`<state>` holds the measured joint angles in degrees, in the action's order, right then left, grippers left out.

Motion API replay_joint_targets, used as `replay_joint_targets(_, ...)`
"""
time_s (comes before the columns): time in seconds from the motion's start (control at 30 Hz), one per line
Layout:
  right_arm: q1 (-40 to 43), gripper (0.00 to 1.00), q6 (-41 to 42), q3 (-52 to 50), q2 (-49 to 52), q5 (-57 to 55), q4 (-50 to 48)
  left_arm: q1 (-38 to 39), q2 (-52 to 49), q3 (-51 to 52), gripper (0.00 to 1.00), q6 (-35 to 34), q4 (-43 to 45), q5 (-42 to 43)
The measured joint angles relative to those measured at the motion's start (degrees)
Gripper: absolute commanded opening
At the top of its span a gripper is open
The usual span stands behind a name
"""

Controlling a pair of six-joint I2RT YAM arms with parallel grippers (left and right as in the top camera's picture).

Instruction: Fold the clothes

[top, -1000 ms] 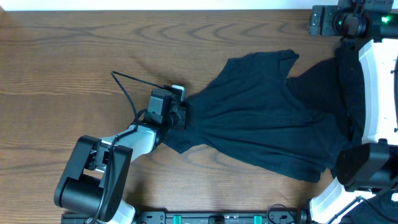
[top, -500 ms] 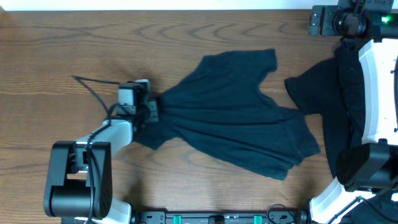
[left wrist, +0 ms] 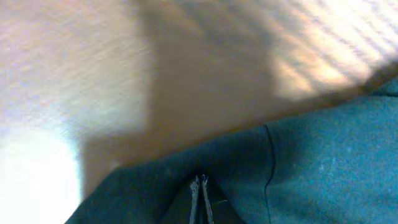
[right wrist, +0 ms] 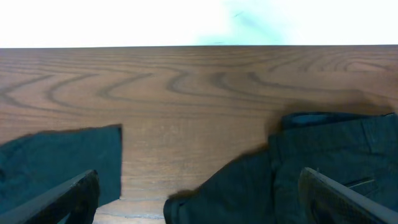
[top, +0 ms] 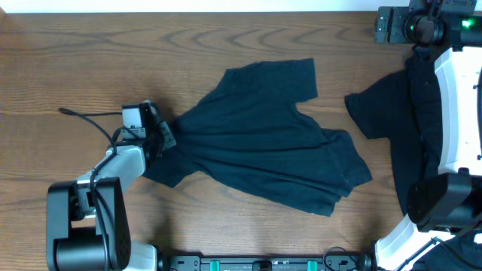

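clearly one t-shirt, perhaps one heap.

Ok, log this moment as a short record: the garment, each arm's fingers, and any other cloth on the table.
garment: dark T-shirt, unfolded and wrinkled, lying mid-table
left fingers: shut on the T-shirt's left edge
right fingers: open, holding nothing, over the right side of the table
other cloth: second dark garment at the right, apart from the T-shirt
fold status: no fold made yet
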<state>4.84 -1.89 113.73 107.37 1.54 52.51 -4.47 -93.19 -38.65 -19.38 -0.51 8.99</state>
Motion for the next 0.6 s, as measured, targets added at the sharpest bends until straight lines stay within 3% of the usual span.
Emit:
replay_joint_targets(0.23, 0.0, 0.99, 0.0, 0.0, 0.0, 0.0, 0.0, -0.3, 14.8, 1.9, 0.07, -1.0, -3.5, -1.1)
replay_joint_targets(0.37, 0.0, 0.99, 0.0, 0.0, 0.0, 0.0, 0.0, -0.3, 26.3, 1.8, 0.15, -1.4, -11.0, -1.5)
replay_joint_targets(0.47, 0.0, 0.99, 0.0, 0.0, 0.0, 0.0, 0.0, -0.3, 32.4, 1.8, 0.42, -1.3, -16.4, -1.6)
replay_joint_targets(0.6, 0.0, 0.99, 0.0, 0.0, 0.0, 0.0, 0.0, -0.3, 37.0, 1.8, 0.62, -1.6, -19.6, -1.7)
